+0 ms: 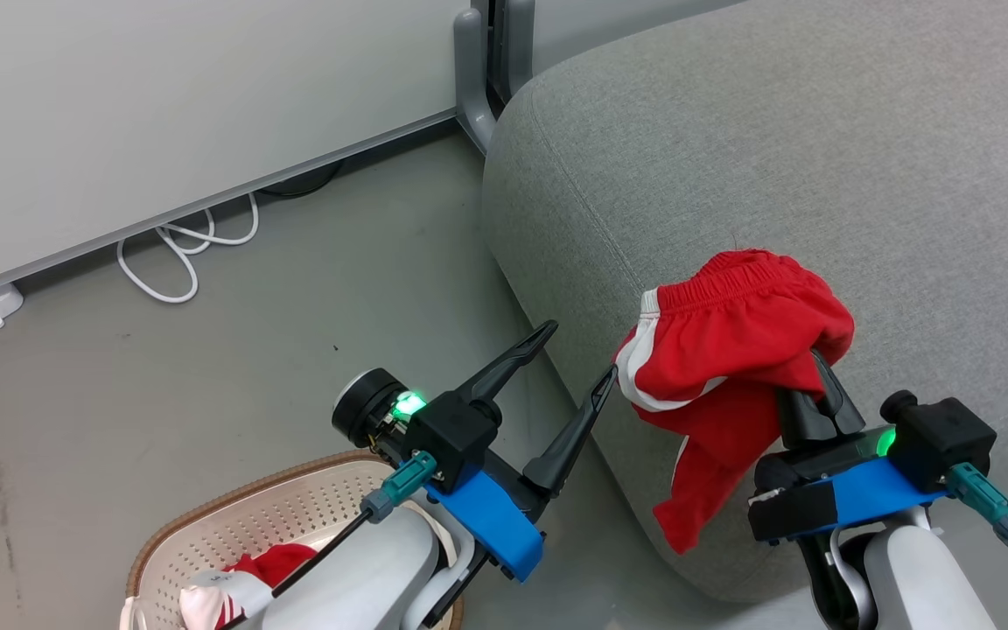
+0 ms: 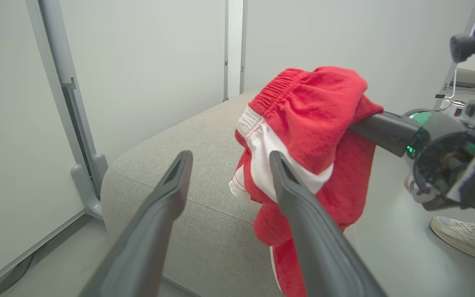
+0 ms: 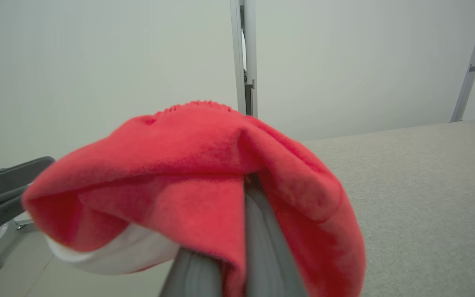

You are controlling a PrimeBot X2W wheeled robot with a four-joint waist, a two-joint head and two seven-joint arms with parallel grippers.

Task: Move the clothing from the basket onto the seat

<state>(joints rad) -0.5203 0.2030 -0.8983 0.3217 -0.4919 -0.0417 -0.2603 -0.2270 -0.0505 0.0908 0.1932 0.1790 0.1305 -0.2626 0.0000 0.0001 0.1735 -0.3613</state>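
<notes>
1. The right gripper (image 1: 815,394) is pinching the trousers (image 1: 731,332), with its fingers together and red cloth between them.
2. The trousers are hanging down long from its tips, over the near edge of the seat (image 1: 819,131).
3. The seat is lying just under and ahead of this gripper, so I think it is needing to go forward before letting go.
4. The left gripper (image 1: 578,354) is hovering just beside it, fingers apart, holding nothing.
5. More clothes (image 1: 281,560) are lying in the basket (image 1: 294,512), behind and below the left gripper.

Basket (image 1: 281,516) left of seat (image 1: 819,157)
</notes>
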